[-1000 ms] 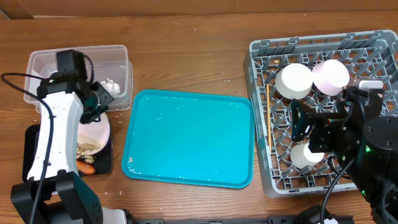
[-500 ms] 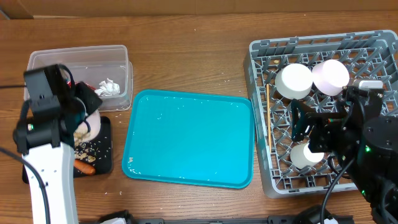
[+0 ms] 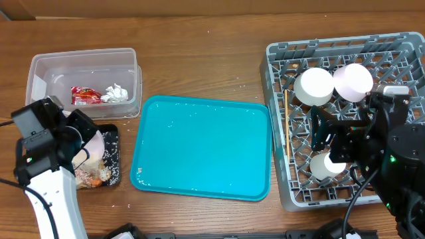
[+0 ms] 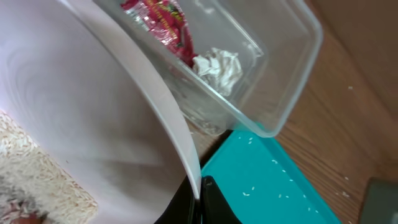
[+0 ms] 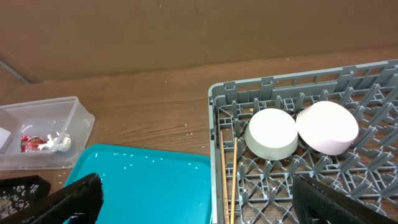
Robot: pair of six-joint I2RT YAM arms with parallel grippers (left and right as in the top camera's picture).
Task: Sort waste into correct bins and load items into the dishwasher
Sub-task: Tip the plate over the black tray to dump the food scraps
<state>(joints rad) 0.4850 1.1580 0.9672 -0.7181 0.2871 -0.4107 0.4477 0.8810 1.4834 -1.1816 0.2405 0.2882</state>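
Note:
My left gripper (image 4: 199,190) is shut on the rim of the white plate (image 4: 93,106), held tilted over the black tray (image 3: 113,149). Rice-like scraps with an orange piece (image 3: 94,175) lie in that tray, and rice shows in the left wrist view (image 4: 28,180). The clear tub (image 3: 126,63) holds the red wrapper (image 3: 85,95) and the white tissue (image 3: 117,93). My right gripper (image 5: 208,205) is open and empty above the grey dish rack (image 3: 279,50). Three white bowls (image 3: 313,86) (image 3: 352,81) and the chopsticks (image 3: 286,123) are in the rack.
A large teal tray (image 3: 202,149) with a few rice grains lies in the middle, between the black tray and the rack. The tub stands at the far left, just behind the black tray. Bare wood runs along the far side of the table.
My left arm has swung from beside the tub towards the table's near edge with the plate, tilting it over the black tray. The wrapper in the tub is now uncovered. The right arm has not moved.

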